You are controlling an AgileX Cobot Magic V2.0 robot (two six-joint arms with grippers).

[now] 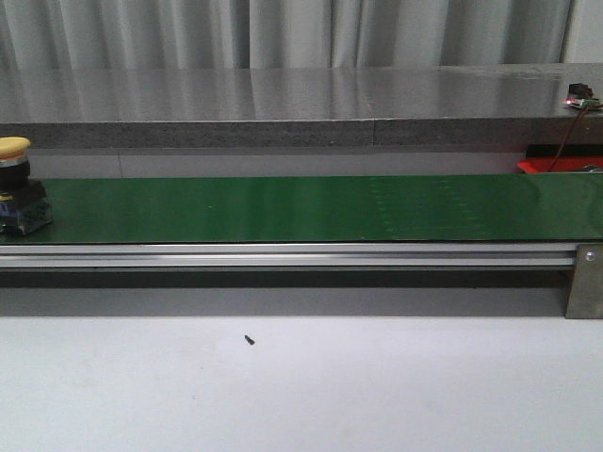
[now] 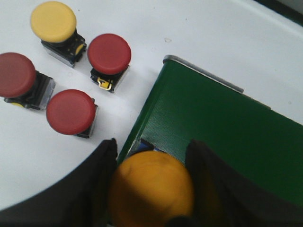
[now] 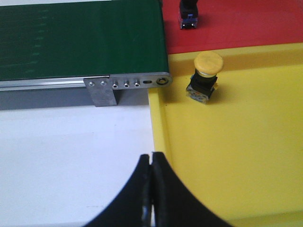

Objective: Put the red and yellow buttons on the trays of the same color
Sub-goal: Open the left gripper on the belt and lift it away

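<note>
We start with the long green conveyor belt [image 1: 301, 209], which runs across the white tabletop [image 1: 301, 386] from our left arm's side to our right. At its far right end sit the two trays: the yellow tray [image 3: 236, 142] just beyond the belt's end bracket, and the red tray [image 3: 236, 23] touching it on the far side; in the front view only a sliver of red [image 1: 542, 167] shows.

The relation that matters is at the belt's left end. A yellow button [image 2: 151, 189] stands there, cap up, on the belt's edge, and our left gripper [image 2: 151, 184] has its jaws closed on either side of the cap. The fingers [image 2: 102, 184] are gripping it. We judge this button must travel the belt's whole length to the yellow tray.

Our right gripper [image 3: 151, 189] hangs over the yellow tray's near rim, jaws closed together and empty. A yellow button [image 3: 204, 78] already stands in that tray, and a dark button base [image 3: 188, 14] in the red one.

Beside the belt's left end, three red buttons [image 2: 109, 54] and a yellow one [image 2: 53, 21] wait on the tabletop.
</note>
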